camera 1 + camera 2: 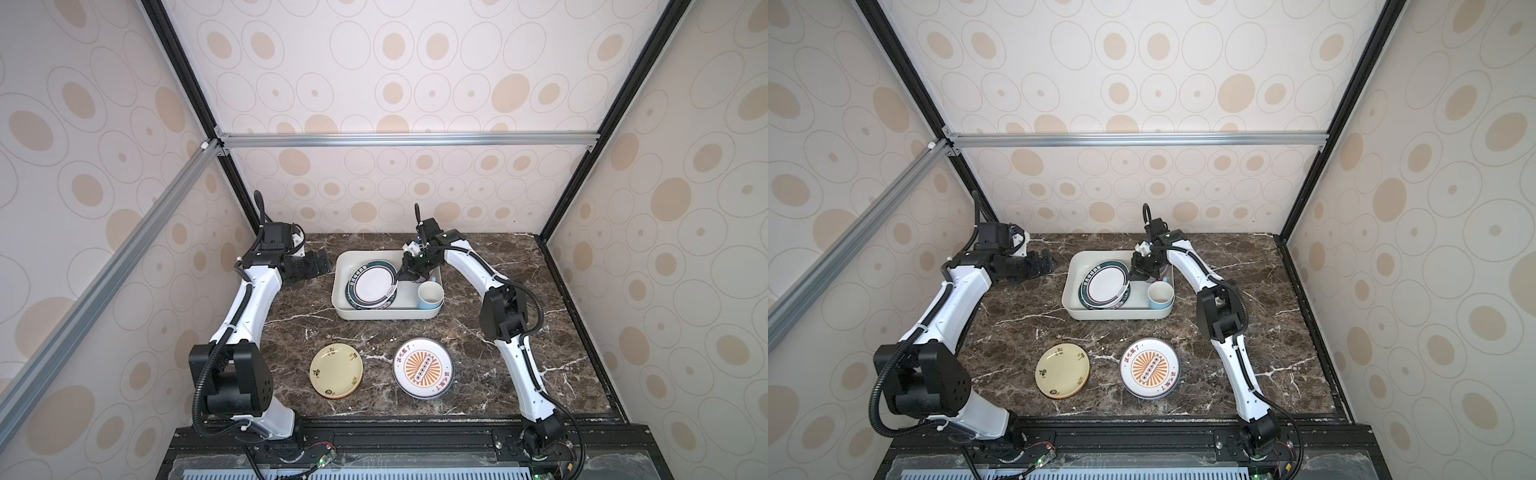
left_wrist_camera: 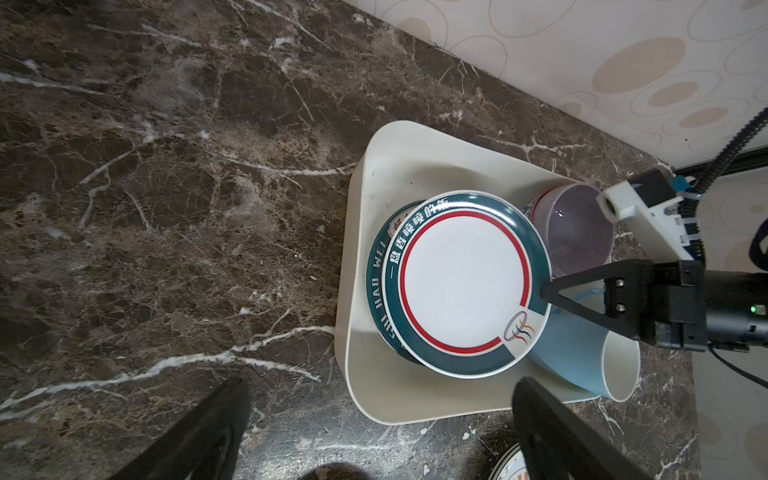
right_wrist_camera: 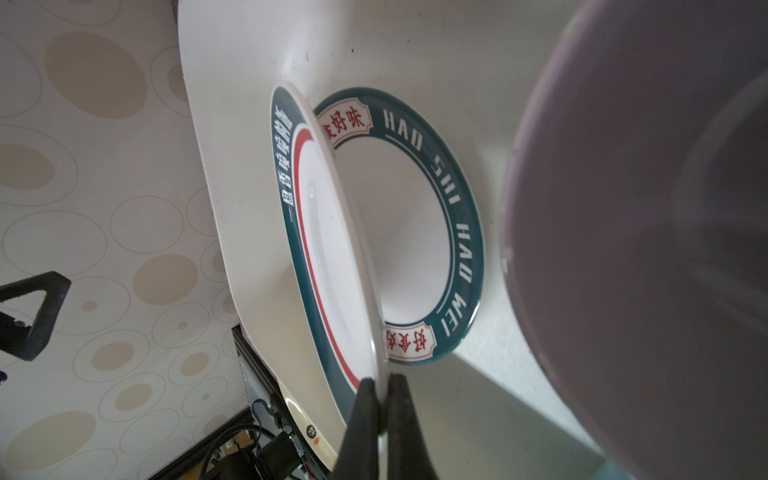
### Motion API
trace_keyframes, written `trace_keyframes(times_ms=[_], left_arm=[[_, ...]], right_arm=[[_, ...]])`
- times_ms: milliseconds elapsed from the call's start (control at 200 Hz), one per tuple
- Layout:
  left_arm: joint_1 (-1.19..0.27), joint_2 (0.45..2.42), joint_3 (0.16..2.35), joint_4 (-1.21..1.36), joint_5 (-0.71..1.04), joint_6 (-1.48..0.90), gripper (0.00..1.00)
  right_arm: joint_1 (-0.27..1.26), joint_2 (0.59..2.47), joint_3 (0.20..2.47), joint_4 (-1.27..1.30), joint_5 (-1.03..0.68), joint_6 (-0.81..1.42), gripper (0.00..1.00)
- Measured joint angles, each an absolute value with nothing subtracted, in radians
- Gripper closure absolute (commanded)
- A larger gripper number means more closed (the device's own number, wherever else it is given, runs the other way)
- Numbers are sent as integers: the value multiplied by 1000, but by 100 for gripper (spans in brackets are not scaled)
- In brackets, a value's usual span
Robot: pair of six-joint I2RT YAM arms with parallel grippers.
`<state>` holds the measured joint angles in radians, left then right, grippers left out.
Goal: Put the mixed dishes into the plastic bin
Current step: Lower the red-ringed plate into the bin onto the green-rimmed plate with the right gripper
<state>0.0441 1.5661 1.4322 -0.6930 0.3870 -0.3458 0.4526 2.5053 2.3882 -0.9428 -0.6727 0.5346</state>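
Observation:
The white plastic bin (image 1: 345, 309) (image 1: 1075, 311) stands at the back middle of the table. My right gripper (image 1: 402, 275) (image 3: 384, 395) is shut on the rim of a green-rimmed white plate (image 1: 374, 284) (image 3: 320, 232). The plate is tilted, its far edge resting on a second green-rimmed plate (image 3: 453, 199) that lies flat in the bin. A light blue mug (image 1: 430, 295) (image 2: 582, 353) and a lilac-inside bowl (image 2: 577, 232) sit in the bin beside them. My left gripper (image 1: 322, 264) (image 2: 382, 384) is open and empty, left of the bin.
A pale yellow plate (image 1: 336, 370) and an orange sunburst plate (image 1: 422, 368) lie on the dark marble table (image 1: 478, 340) in front of the bin. Patterned walls and a black frame enclose the table on three sides.

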Motion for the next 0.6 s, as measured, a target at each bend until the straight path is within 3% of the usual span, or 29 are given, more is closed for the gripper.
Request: trace_keyframes(times_ms=[600], left_arm=[[48, 1580, 1432, -689, 426, -346, 1]], right_arm=[[458, 2551, 2424, -927, -656, 559, 100]])
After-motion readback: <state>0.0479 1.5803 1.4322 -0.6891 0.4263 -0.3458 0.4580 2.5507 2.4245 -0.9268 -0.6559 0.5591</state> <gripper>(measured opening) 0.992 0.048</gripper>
